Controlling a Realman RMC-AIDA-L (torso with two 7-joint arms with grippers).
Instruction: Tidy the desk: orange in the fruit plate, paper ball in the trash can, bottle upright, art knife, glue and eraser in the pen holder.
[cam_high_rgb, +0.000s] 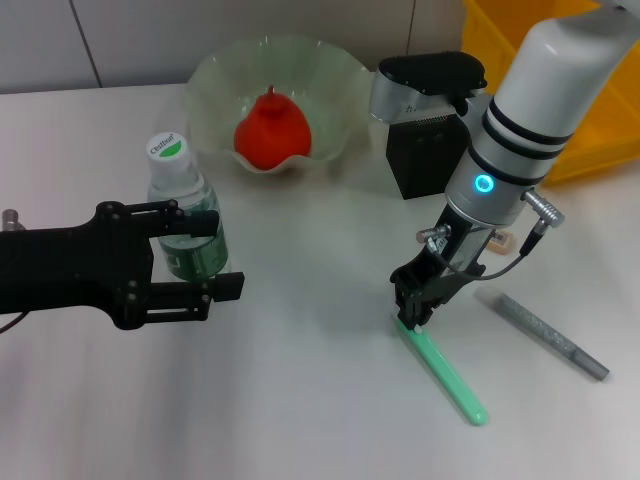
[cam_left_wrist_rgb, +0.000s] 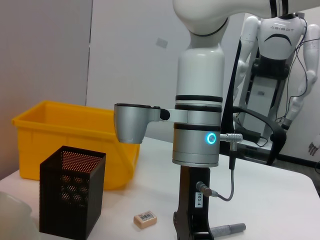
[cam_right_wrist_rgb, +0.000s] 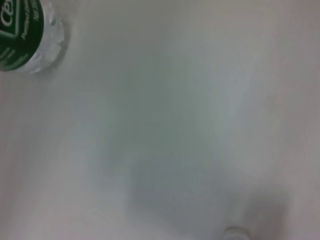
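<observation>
The left gripper (cam_high_rgb: 205, 258) has its fingers spread in front of the upright bottle (cam_high_rgb: 186, 210), not pressing it. The right gripper (cam_high_rgb: 413, 312) is down at the table, clenched on the far end of a green stick (cam_high_rgb: 442, 365). A grey pen (cam_high_rgb: 548, 334) lies beside it. The orange (cam_high_rgb: 270, 130) sits in the fruit plate (cam_high_rgb: 215, 75). The eraser (cam_left_wrist_rgb: 145, 219) lies near the pen holder (cam_left_wrist_rgb: 71, 197), before the trash can (cam_left_wrist_rgb: 60, 132).

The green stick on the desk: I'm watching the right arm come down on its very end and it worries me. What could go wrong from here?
The right gripper meets the green stick only at its tip, so the stick may pivot or slip out when lifted. It is long, so it could catch the rim of the pen holder. The left gripper sits in front of the upright bottle; a careless move could topple it.
</observation>
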